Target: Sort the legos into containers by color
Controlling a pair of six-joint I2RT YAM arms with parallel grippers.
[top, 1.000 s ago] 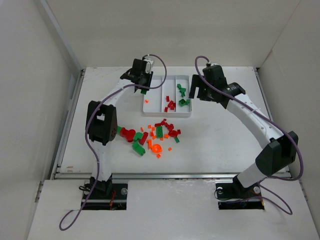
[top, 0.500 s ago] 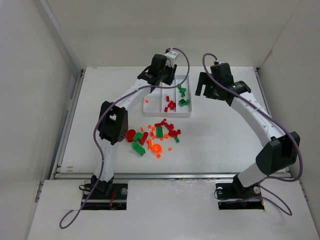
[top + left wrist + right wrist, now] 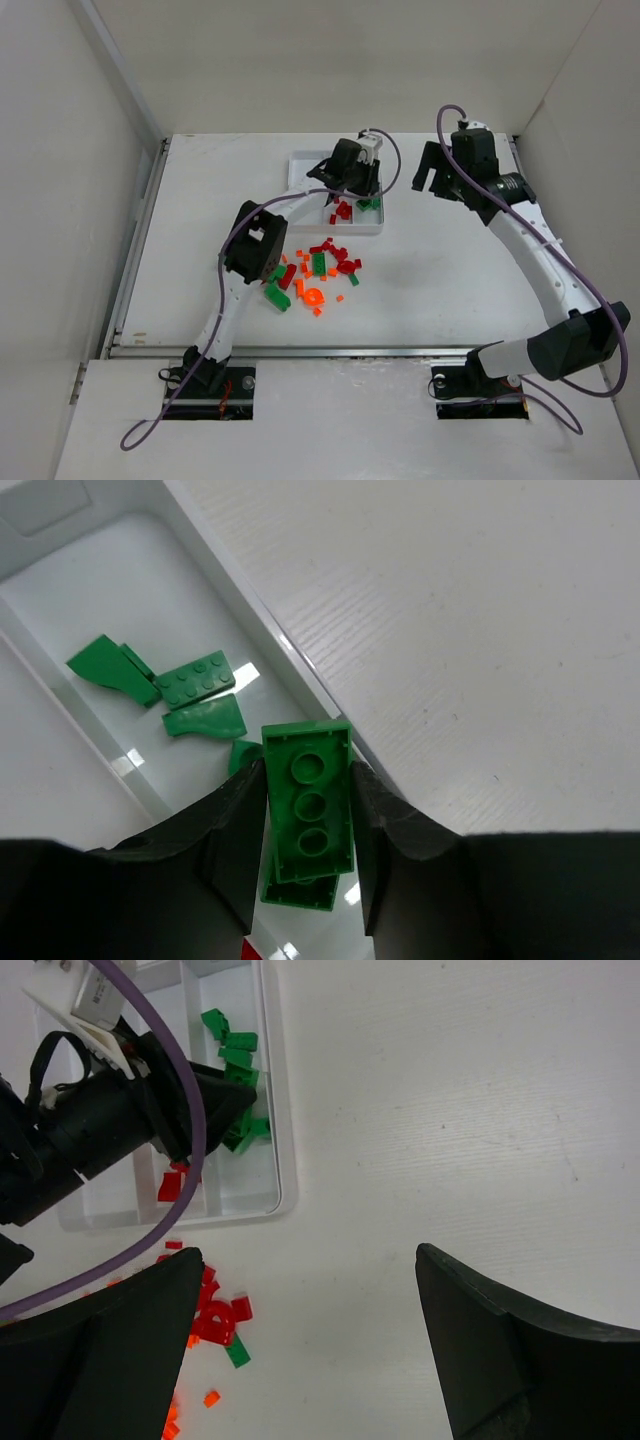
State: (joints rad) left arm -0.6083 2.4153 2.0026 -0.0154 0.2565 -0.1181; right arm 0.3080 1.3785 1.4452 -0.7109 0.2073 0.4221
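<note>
In the last sec the left pincer swung across the white plastic tray from its left side to the right compartment. Its jaws are narrowly closed on a green studded plastic brick, which hangs by the outer wall above the green pieces already there. Meanwhile the right pincer backed off rightward, wide open & empty. Brick looks ready to drop. The red/orange/green pile on the counter is unsorted.

You have bright, even, diffuse light on the white tray, with only faint, soft shadows beside it. Small glare patches shine on the tray's floor. Nearer the lens than the tray, the left fingers and right fingers blur dark, while the green brick looks sharp.
</note>
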